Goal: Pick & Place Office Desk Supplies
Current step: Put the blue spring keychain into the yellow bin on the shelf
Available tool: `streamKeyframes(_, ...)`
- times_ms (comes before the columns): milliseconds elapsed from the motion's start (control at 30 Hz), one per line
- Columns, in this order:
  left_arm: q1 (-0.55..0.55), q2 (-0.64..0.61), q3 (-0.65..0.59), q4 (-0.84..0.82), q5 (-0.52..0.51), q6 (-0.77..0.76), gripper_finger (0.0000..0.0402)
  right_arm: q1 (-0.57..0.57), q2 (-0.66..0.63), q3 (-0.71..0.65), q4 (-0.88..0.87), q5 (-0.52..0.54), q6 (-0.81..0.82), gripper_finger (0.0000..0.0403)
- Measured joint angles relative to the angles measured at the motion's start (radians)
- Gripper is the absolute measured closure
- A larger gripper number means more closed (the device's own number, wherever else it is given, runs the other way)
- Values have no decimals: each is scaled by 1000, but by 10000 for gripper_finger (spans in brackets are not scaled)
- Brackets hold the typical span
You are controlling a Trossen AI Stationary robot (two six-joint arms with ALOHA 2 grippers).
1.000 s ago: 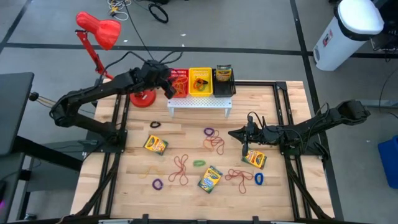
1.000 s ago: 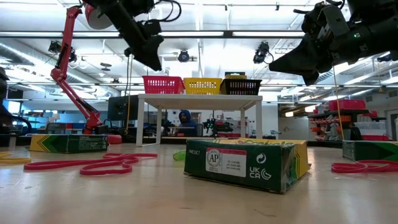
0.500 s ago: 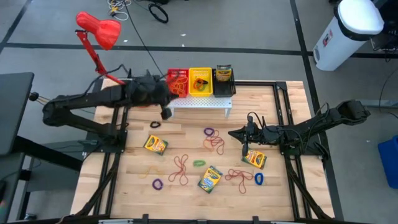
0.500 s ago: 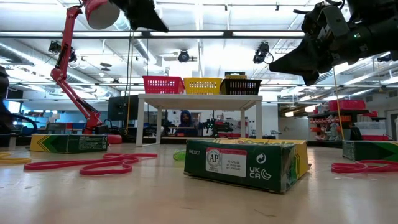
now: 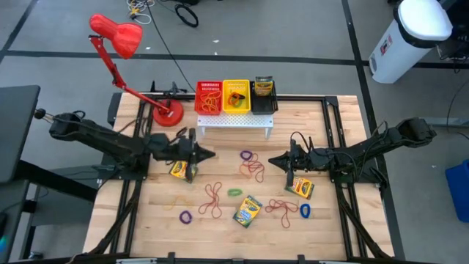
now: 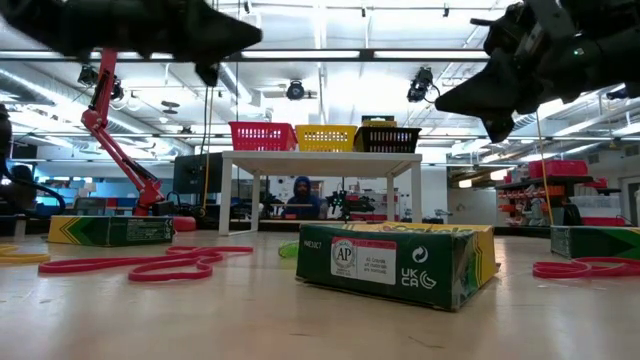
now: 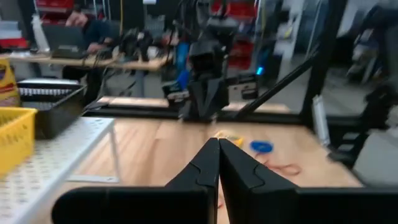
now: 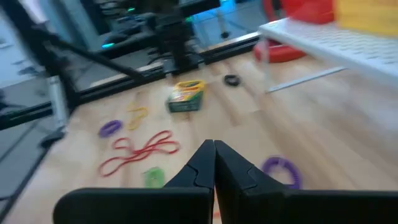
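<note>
three crayon boxes on the worktop: crayon box one [image 5: 183, 170] near the left edge, crayon box two [image 5: 248, 210] toward the front edge, crayon box three [image 5: 300, 188] toward the right edge. loose rubber bands [image 5: 251, 168] scattered mid-worktop between them. left gripper [image 5: 209, 155] above the worktop just beside box one, fingers clenched on nothing. right gripper [image 5: 272, 158] above the worktop near box three, fingers clenched, empty. white rack [image 5: 234, 120] at the back edge carries red, yellow and black baskets.
</note>
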Motion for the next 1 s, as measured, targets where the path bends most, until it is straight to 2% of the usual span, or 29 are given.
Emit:
streamKeyframes(100, -29, 8, -96, 178, -2, -28, 389, 0, 0, 0, -3, -44, -4, 397)
streamKeyframes(167, -38, 8, -142, 229, -9, -39, 389, 0, 0, 5, -26, -61, -6, 397)
streamKeyframes(267, -39, 9, -175, 239, -5, -63, 389, 0, 0, 48, -167, -50, 11, 397)
streamKeyframes(367, -37, 9, -182, 221, -8, -79, 389, 32, 2, 129, -393, -10, 66, 397)
streamKeyframes(500, -37, 9, -182, 215, -8, -84, 389, 147, 49, 265, -672, -15, 130, 397)
streamKeyframes(700, -37, 9, -181, 222, -8, -84, 389, 377, 227, 448, -1044, -58, 295, 396)
streamKeyframes(867, -36, 9, -181, 216, -9, -85, 389, 508, 374, 522, -1163, -189, 428, 366)
streamKeyframes(1000, -36, 9, -181, 216, -8, -84, 389, 561, 437, 553, -1223, -269, 446, 324)
